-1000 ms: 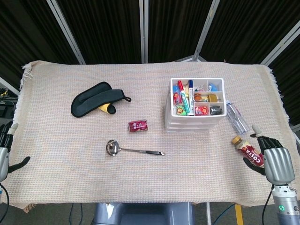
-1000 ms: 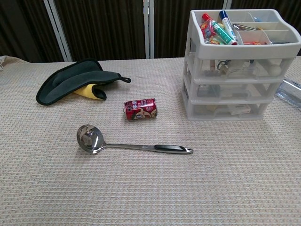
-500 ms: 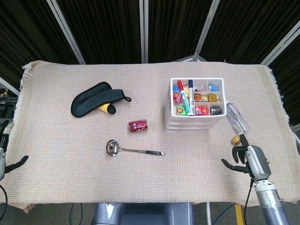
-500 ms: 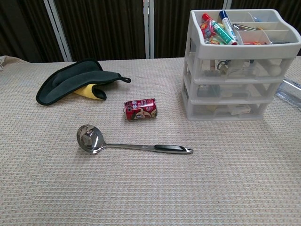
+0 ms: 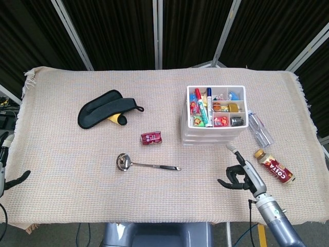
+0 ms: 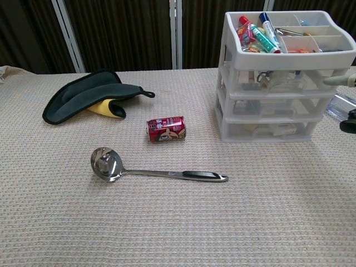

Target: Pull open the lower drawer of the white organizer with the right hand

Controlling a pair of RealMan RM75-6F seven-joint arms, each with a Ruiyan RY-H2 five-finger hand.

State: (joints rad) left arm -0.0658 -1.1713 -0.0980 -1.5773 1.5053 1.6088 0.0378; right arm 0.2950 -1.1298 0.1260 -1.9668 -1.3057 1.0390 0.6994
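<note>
Meanwhile, the right hand (image 5: 241,174) is seen at lower right, index finger extended, other fingers curled, nothing held.
The white organizer (image 5: 213,117) is set right of centre on the counter (image 5: 77,154), its lower drawer (image 6: 270,129) closed; the left hand (image 5: 4,170) is cropped at the left edge, its fingers spread open.

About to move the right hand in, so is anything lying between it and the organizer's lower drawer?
Nothing visible does. The right hand hangs empty over bare cloth in front of the white organizer, off its right corner; the lower drawer is shut. The Costa bottle lies further right, off the path.
</note>
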